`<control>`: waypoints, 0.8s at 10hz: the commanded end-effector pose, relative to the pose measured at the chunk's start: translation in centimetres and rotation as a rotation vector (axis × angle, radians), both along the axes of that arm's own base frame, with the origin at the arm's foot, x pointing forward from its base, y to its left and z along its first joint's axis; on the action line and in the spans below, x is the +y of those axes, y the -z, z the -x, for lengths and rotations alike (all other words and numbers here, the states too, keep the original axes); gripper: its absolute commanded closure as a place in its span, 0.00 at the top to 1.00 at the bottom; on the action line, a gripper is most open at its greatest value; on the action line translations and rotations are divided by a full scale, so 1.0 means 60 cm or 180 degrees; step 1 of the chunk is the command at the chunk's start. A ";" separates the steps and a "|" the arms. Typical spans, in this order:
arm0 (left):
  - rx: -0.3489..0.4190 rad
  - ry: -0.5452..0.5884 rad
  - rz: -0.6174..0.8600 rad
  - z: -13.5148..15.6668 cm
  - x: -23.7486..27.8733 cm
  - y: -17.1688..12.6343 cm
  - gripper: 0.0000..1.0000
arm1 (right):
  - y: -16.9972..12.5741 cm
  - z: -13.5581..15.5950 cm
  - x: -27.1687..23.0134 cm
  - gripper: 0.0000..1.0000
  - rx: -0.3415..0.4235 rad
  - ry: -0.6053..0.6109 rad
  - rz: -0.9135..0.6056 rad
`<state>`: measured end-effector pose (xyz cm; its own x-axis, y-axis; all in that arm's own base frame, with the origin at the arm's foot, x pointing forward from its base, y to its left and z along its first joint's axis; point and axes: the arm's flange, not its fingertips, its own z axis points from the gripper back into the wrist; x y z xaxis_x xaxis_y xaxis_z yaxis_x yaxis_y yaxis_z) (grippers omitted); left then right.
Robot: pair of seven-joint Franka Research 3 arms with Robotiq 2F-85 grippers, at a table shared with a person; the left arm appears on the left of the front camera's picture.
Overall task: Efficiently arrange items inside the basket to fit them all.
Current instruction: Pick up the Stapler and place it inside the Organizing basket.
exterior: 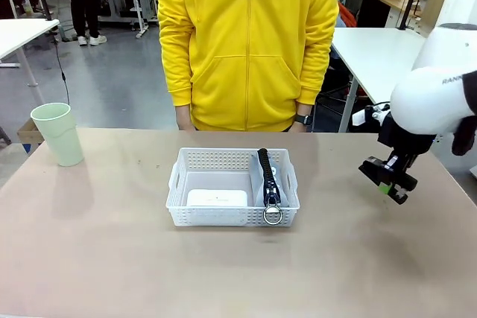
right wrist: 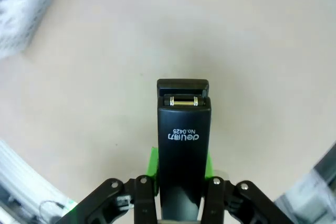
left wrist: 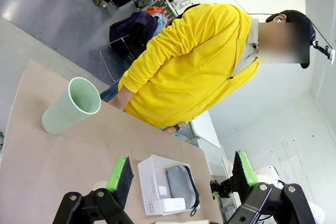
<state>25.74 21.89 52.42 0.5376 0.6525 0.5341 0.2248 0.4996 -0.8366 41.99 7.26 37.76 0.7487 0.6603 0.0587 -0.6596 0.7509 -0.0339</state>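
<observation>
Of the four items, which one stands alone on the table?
The pale green cup, upright at the far left. The white box and grey pouch lie in the basket; the right end effector holds the black stapler.

Bare table (exterior: 335, 221) lies open between my right pincer (exterior: 389, 182) and the basket (exterior: 176, 184). Its near side is walled by the pouch (exterior: 267, 176). Past that, the box (exterior: 216, 197) leaves a free strip toward the person (exterior: 246, 50).

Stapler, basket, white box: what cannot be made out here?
Stapler: right wrist view, rear end hidden between the right gripper pads and cut by the bottom edge.
Basket: right wrist view, blurred, cut by the corner.
White box: front view, lower part behind the basket's wall.
</observation>
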 end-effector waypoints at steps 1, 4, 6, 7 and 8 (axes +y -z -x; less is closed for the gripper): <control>-0.0105 0.0005 0.0011 0.000 -0.004 0.005 1.00 | 0.007 -0.018 -0.030 0.18 0.0080 0.0171 -0.0425; -0.0105 0.0005 0.0011 0.000 -0.004 0.005 1.00 | 0.000 0.000 0.000 0.18 0.0000 0.0000 0.0000; -0.0105 0.0005 0.0011 0.000 -0.004 0.005 1.00 | 0.006 0.002 -0.007 0.37 0.0009 -0.0049 -0.0093; -0.0105 0.0005 0.0011 0.000 -0.004 0.005 1.00 | 0.013 -0.002 0.019 0.37 0.0334 0.0225 0.0370; -0.0105 0.0005 0.0011 0.000 -0.004 0.005 1.00 | -0.010 -0.009 0.059 0.37 0.0208 0.0196 0.0444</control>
